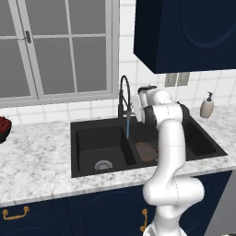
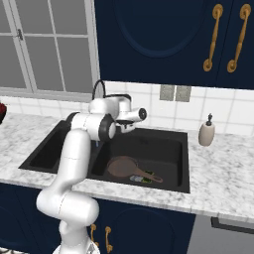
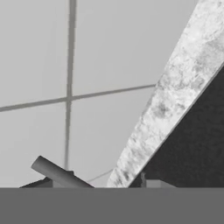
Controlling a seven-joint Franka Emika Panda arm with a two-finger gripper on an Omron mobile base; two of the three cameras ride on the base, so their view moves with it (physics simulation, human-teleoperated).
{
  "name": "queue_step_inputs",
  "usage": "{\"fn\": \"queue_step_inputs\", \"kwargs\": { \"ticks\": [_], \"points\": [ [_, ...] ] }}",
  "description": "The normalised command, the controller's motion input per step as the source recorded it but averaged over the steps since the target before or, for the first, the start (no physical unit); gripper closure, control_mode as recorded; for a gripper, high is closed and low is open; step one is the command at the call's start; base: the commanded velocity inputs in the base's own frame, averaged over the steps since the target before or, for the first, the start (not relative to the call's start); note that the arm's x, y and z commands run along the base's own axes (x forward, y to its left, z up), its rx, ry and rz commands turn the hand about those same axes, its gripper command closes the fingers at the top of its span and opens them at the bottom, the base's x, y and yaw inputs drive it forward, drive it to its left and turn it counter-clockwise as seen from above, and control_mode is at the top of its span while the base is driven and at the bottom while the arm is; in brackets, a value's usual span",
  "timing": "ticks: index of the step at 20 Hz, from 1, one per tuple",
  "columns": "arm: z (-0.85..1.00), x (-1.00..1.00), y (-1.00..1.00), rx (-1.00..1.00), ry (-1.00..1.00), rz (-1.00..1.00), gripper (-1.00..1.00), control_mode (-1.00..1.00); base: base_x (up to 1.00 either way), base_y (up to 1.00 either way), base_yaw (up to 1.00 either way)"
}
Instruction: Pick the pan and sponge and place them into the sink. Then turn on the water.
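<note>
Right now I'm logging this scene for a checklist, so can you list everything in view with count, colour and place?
sink: one, matte black, double basin, set in the counter
pan: one, dark with brownish inside, in the right basin
sponge: one, yellow-green, in the right basin by the pan handle
water: one thin light blue stream, falling from the faucet
faucet: one, black gooseneck, behind the sink
soap dispenser: one, beige, on the counter right of the sink
bowl of red fruit: one, dark, far left on the counter
counter: one, white-grey marble
gripper: one, near the faucet, jaw state unclear
</note>
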Motion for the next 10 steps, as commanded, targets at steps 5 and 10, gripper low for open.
{"fn": "queue_step_inputs", "kwargs": {
  "ticks": [5,10],
  "points": [
    [-0.18,0.0,0.0,0.22,0.09,-0.16,1.0,-1.0,0.0,0.0,0.0],
    [-0.05,0.0,0.0,0.09,0.0,-0.09,1.0,-1.0,0.0,0.0,0.0]
  ]
}}
